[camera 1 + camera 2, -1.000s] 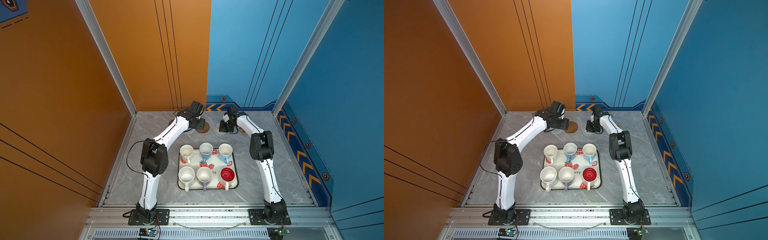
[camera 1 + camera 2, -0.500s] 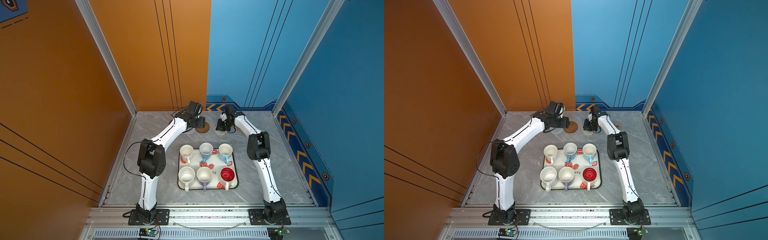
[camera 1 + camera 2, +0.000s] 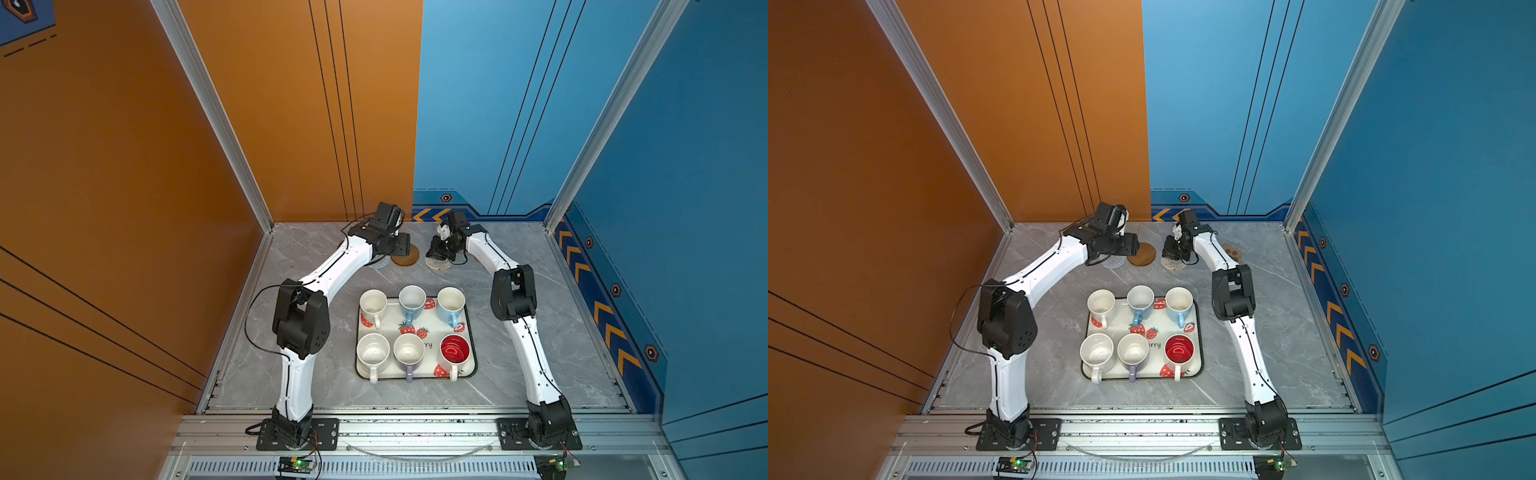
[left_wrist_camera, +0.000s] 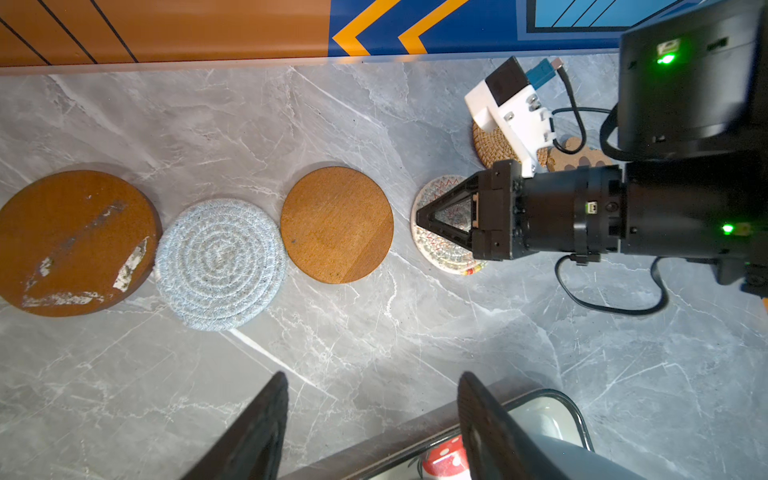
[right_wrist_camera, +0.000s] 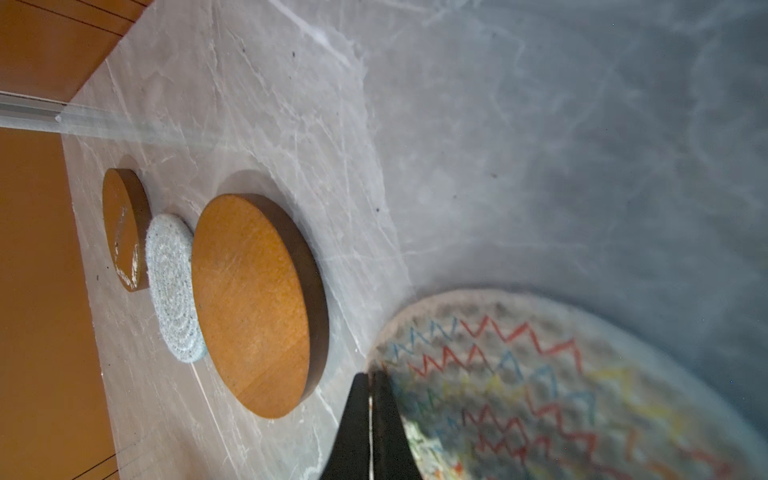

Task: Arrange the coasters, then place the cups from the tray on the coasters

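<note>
Partly, the closed right gripper [image 4: 419,218] covers the cream woven coaster [image 4: 444,257]; the left gripper [image 4: 372,386] hangs wide, empty.

Overhead stereo pair; wrist views near coasters [image 4: 336,224]

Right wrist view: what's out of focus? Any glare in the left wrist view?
Right wrist view: zigzag coaster blurred, nearest brown disc sharp. Left wrist view: mostly sharp; pale streaks on the outermost brown disc, glare or wear unclear.
</note>
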`<state>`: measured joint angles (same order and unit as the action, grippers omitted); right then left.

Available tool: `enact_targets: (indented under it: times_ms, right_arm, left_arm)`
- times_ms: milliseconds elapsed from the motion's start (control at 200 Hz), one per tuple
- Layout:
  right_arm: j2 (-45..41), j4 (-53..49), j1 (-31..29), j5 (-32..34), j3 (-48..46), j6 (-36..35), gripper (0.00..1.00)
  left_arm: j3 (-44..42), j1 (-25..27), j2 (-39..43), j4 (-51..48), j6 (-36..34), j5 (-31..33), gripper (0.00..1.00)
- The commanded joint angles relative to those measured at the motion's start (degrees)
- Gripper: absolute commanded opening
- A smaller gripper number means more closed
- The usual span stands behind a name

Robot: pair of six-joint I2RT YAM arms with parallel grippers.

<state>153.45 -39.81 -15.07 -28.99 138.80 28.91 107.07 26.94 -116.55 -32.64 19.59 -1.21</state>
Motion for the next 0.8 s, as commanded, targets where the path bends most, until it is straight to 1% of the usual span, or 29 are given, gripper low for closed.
enact_targets:
  times_ms: [0, 150, 796]
  right_arm:
    - [2.59, 1.57, -0.40, -0.45, 1.74, 2.02, 0.00]
    - [3.46, 2.32, -0.15, -0.45, 3.30, 2.79, 0.00]
    - [4.05, 7.36, 1.29, -0.54, 3.84, 5.43, 0.00]
  left_arm:
    - [-1.07, -0.50, 2.03, 1.09, 0.71, -1.55, 0.66]
    - [-1.04, -0.53, 1.94, 1.27, 0.78, -1.64, 0.66]
    - [-0.45, -0.78, 1.20, 1.27, 0.71, -2.39, 0.66]
